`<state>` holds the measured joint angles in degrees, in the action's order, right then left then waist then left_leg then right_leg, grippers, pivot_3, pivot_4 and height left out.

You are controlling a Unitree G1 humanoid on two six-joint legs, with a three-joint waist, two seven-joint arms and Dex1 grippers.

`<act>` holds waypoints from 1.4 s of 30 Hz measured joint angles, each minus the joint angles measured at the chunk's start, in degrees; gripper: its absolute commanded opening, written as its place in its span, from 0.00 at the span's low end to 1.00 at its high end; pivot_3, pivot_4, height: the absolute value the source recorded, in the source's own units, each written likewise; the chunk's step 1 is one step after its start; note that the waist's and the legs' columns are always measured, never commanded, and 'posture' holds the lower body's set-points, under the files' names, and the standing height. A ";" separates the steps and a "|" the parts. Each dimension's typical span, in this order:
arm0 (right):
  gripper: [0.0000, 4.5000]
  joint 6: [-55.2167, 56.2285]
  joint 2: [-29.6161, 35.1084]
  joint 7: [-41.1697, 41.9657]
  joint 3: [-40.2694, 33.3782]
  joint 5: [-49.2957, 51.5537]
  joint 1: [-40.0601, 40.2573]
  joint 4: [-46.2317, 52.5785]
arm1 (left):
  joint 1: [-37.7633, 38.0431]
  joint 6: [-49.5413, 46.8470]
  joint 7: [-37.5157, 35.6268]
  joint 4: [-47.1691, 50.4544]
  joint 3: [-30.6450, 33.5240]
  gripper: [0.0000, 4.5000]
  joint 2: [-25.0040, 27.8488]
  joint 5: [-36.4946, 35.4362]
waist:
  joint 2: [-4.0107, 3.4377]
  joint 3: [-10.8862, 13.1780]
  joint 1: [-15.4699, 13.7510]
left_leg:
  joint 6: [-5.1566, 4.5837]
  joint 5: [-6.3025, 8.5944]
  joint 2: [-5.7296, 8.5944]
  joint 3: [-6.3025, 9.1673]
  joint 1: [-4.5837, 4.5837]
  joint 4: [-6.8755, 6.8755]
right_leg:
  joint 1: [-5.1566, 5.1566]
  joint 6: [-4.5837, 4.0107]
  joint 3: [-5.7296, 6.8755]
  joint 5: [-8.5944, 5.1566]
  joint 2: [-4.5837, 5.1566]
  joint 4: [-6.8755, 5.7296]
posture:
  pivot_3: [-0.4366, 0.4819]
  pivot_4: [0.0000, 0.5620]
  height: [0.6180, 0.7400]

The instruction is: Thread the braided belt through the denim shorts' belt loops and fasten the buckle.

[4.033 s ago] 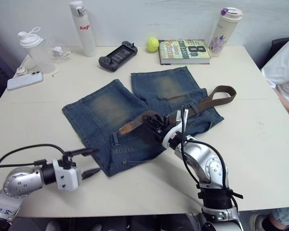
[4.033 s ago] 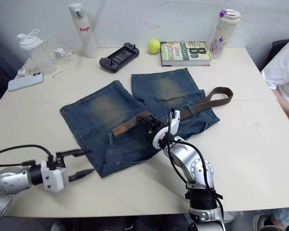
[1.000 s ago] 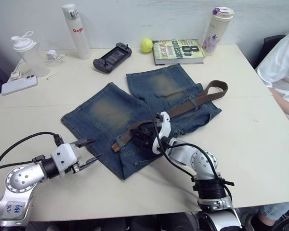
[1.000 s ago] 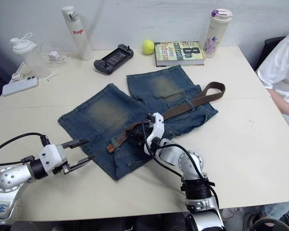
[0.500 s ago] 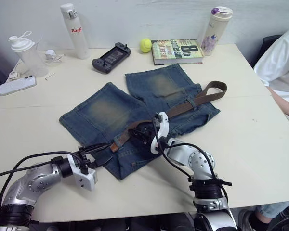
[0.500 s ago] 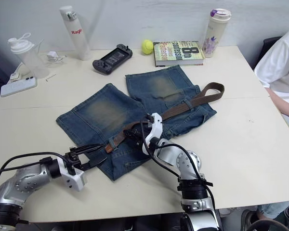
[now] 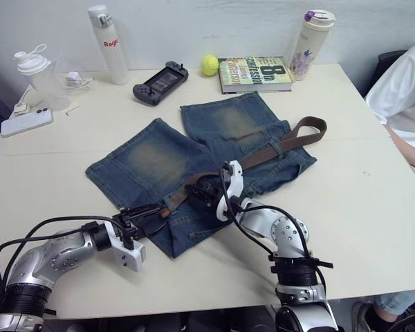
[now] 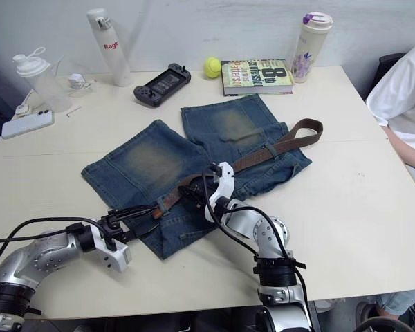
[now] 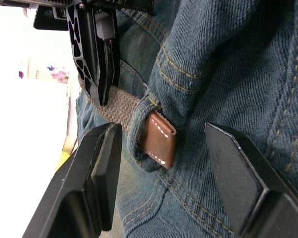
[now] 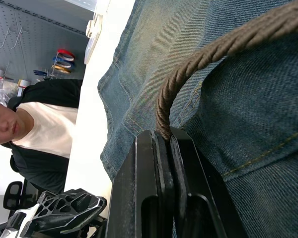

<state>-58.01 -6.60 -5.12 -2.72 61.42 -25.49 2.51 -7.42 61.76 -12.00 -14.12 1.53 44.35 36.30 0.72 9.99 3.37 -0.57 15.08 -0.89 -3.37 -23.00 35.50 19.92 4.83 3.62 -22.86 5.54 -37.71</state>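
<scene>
The denim shorts (image 7: 167,155) lie flat mid-table, waistband toward me. The braided belt (image 7: 263,152) runs along the waistband from a fold at the right (image 7: 311,128) to its tan leather tip (image 9: 159,140). That tip pokes out of a belt loop (image 9: 141,121). My left gripper (image 7: 154,209) is open, one finger (image 9: 102,163) on each side of the tip, touching nothing. My right gripper (image 7: 197,191) is shut on the belt (image 10: 165,111) just behind that loop. The buckle is out of view.
Along the far edge stand a white bottle (image 7: 102,34), a shaker (image 7: 34,69), a phone (image 7: 26,119), a game controller (image 7: 159,73), a tennis ball (image 7: 209,65), a book (image 7: 254,72) and a tumbler (image 7: 311,34). A person in white (image 7: 408,90) sits at right.
My left gripper has swung in from the bare table left of the shorts to the waistband and now straddles the belt tip. The right gripper has kept its hold on the belt.
</scene>
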 measured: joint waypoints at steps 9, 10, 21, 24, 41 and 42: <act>0.00 -0.36 -0.18 0.14 -0.25 -0.76 0.00 0.07 | -0.67 -2.48 2.49 0.09 -2.24 0.66 1.43 0.47 | 0.00 0.00 -0.18 | 0.01 0.00 0.00 -0.01 0.12 -0.06 | -0.07 0.00 0.00 0.00 0.02 -0.01 | 0.48 0.27 1.00; 0.00 -0.41 -0.24 0.14 -0.27 -0.80 0.00 0.07 | -0.86 -2.94 2.69 0.17 -2.51 0.66 1.43 0.66 | 0.00 0.00 -0.18 | 0.01 0.00 0.00 -0.02 0.14 -0.06 | -0.08 0.00 0.00 0.00 0.02 -0.02 | 0.48 0.27 1.00; 0.00 -0.72 -0.78 0.17 -0.41 -1.39 0.00 0.06 | -1.32 -4.28 4.16 -0.02 -4.70 0.17 2.97 1.50 | -0.01 0.00 -0.15 | 0.06 -0.01 0.00 -0.12 0.41 -0.28 | -0.20 0.00 -0.01 0.00 0.05 -0.02 | 0.48 0.27 1.00; 0.00 -0.80 -0.92 0.18 -0.63 -1.81 0.01 0.00 | -1.74 -4.22 4.46 0.55 -4.78 0.01 3.83 1.35 | -0.21 -0.09 -0.15 | 0.08 0.01 0.00 -0.26 0.65 -0.42 | -0.30 0.00 -0.02 0.00 0.10 0.01 | 0.48 0.27 1.00; 0.83 -6.99 8.59 -4.30 -7.44 6.80 3.25 15.05 | -0.01 -7.06 6.24 2.75 -4.85 0.00 3.83 1.46 | -0.32 -0.02 -0.30 | 0.06 0.06 0.02 -0.32 0.57 -0.46 | -0.28 0.00 -0.06 0.00 0.12 0.10 | 0.48 0.27 1.00; 0.83 -7.88 13.20 -2.48 -7.04 7.05 3.50 17.89 | 0.04 -7.26 6.32 2.86 -5.00 0.00 3.73 1.47 | -0.38 0.02 -0.35 | 0.04 0.07 0.03 -0.32 0.53 -0.45 | -0.28 0.00 -0.06 0.00 0.12 0.19 | 0.48 0.27 1.00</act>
<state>-65.89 6.60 -7.61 -9.76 68.47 -21.99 20.39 -7.38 54.50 -5.68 -11.26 -3.47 48.07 37.77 0.35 10.02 3.03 -0.53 15.15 -0.86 -3.69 -22.47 35.05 19.64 4.83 3.56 -22.86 5.66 -37.52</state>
